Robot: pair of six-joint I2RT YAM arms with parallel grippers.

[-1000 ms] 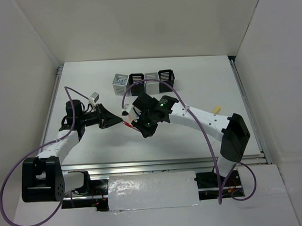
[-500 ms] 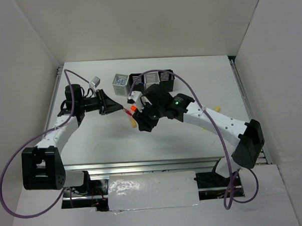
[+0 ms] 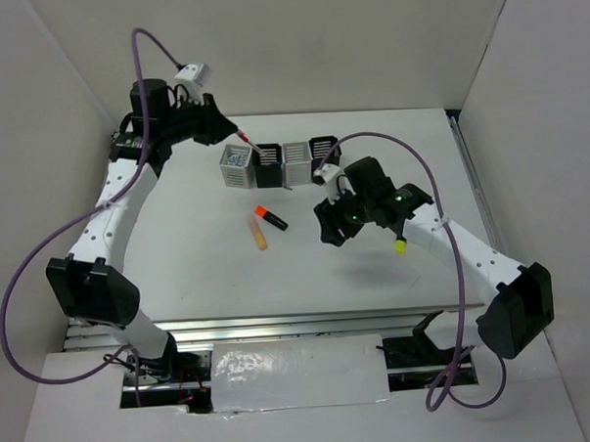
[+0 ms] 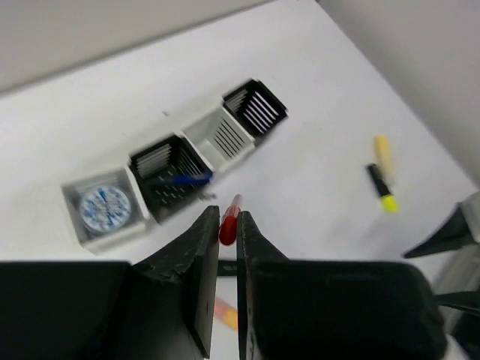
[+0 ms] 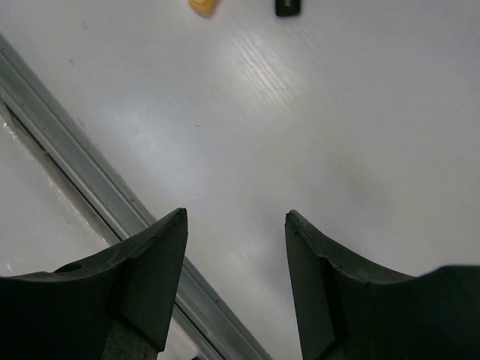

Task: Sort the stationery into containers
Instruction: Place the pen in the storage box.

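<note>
Left gripper point(image 4: 228, 225) of mine pinches the thin red pen point(image 4: 234, 206) by the cups point(image 4: 225, 135), which hold the disc point(image 4: 99, 204) and blue pen point(image 4: 184, 179); my right gripper point(image 5: 236, 225) gapes empty; orange-black highlighter point(image 3: 272, 218), peach marker point(image 3: 260, 234) and yellow-black highlighter point(image 4: 379, 187) lie unsorted on the desk point(image 3: 179, 246).

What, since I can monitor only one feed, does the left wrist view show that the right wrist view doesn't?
Only left wrist: the left end effector shut on the thin red pen near the row of cups, the thin blue pen in a black cup, the disc in the end grey cup, the yellow-black highlighter. Only right wrist: a metal rail. Both: the right end effector, open and empty, and the white table.
</note>
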